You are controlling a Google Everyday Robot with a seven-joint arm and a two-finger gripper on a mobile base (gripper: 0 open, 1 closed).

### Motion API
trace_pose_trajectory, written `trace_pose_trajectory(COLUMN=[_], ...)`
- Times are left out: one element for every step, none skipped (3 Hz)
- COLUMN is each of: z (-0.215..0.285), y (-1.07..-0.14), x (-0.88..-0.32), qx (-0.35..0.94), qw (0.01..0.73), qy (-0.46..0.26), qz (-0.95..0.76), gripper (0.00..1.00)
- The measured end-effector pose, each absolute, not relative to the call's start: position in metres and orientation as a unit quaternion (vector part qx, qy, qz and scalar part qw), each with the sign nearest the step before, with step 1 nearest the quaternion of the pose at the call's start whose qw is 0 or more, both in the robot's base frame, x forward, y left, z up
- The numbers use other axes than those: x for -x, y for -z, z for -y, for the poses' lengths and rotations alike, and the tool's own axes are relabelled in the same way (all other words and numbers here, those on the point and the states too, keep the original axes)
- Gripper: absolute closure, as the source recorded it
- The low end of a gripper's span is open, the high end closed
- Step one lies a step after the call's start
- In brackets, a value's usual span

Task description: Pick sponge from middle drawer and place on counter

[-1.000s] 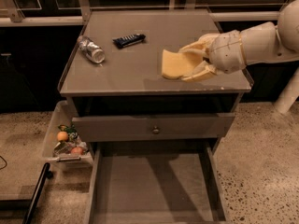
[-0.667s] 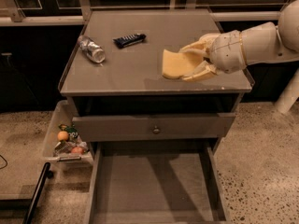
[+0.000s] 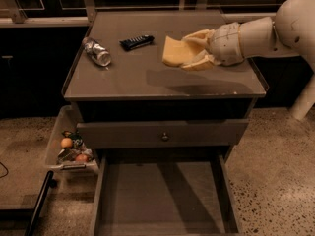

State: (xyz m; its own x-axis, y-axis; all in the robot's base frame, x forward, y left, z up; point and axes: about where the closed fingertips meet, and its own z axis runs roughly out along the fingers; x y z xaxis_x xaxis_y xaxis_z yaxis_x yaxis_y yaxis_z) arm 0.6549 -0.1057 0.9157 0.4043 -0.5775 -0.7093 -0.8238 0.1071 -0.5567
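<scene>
The pale yellow sponge [image 3: 173, 51] is held between the cream fingers of my gripper [image 3: 190, 53], which is shut on it. The arm reaches in from the right. Gripper and sponge hover just above the right middle of the grey counter [image 3: 147, 85] and cast a shadow on it. The middle drawer [image 3: 162, 200] is pulled out at the bottom of the view, and its flat grey floor is bare.
A clear plastic bottle [image 3: 97, 52] lies on the counter's left side, and a black bar-shaped object [image 3: 137, 42] lies behind the middle. A closed drawer front with a round knob [image 3: 165, 136] sits above the open drawer. A white bin of fruit [image 3: 69, 149] stands left of the cabinet.
My gripper has carried the sponge a little to the left and toward the back of the counter. The bottle, the black object and the drawer have not moved.
</scene>
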Motion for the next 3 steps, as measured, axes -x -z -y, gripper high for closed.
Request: trace_pose_trajectory(z=[0.096,0.094,0.099], y=[-0.914,-0.897,-0.876], x=[-0.694,-0.714,-0.720], qx=[0.619,0.594,0.580], qw=[0.536,0.522,0.491], qy=[-0.138,-0.152,-0.152], qz=[-0.557,-0.593,-0.632], gripper=[1.00,1.00,1.00])
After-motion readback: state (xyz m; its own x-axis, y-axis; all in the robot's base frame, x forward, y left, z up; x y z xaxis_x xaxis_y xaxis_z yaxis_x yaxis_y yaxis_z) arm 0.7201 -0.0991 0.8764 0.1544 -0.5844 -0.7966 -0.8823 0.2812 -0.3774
